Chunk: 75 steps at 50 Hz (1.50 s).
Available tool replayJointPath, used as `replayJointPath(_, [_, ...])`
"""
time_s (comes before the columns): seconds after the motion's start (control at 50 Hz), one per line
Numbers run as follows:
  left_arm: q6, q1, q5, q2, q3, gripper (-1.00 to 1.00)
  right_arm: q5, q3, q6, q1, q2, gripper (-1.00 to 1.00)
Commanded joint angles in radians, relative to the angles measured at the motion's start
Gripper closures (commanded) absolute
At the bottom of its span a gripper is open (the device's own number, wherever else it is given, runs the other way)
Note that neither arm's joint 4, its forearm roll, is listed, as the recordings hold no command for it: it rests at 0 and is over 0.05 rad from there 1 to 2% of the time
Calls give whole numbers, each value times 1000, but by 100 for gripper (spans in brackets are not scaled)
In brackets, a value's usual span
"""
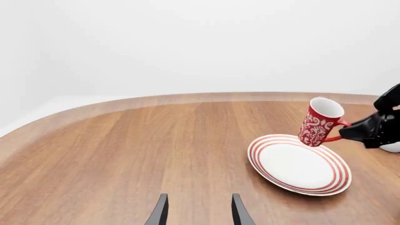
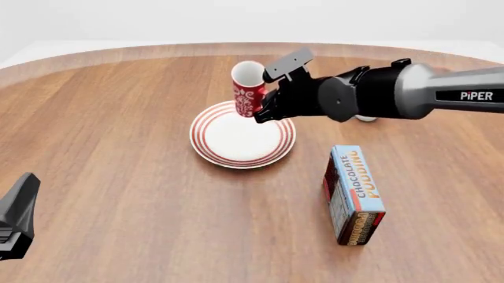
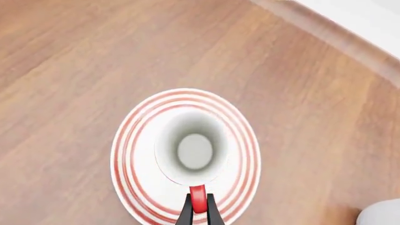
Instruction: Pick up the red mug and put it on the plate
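- R gripper (image 2: 266, 112) pinching red mug (image 2: 249, 88) by its handle, fingers closed on the red loop (clear in R wrist view, handle (image 3: 196, 199) between the two finger tips).
- Mug is in the air, tilted, over the far edge of the plate (image 2: 242, 137); base looks just above or maybe touching the rim, can't tell which from L wrist view (image 1: 320, 123).
- R wrist view looks straight down into mug, plate rings (image 3: 128, 140) all round it, so roughly centred from that angle.
- L gripper (image 1: 198, 211) fingers spread apart, holding nothing, low over bare table (image 2: 102, 147), well away from plate.
- Pudding box (image 2: 354, 194) lies on table near plate, R side; white thing (image 3: 381, 215) partly hidden behind R arm, prob. another mug, can't confirm.
- Risks, my read:
  - handle-only grip = mug can swing or rotate in the pinch, esp. as it's already tilted.
  - if let go tilted, base edge lands first, mug may tip over or roll off plate.
  - landing on the raised rim rather than the flat centre = wobble, plate could shift.
  - needs levelling + lowering before release.
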<state>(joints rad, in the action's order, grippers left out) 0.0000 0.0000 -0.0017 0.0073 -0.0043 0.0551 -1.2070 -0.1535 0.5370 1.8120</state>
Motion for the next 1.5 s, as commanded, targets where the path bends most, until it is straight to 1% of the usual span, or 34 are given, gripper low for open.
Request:
replayJointPath(0.02, [0,0,0,0,0,-100,-17,-17,16,1,41,100])
replayJointPath(0.3, [0,0,0,0,0,-100,-35,-25,30,5,90,100])
replayJointPath(0.72, [0,0,0,0,0,-100,-32,-62,40,7,153,100])
replayJointPath(1.5, [0,0,0,0,0,-100,-55,-56,45,14,195,100])
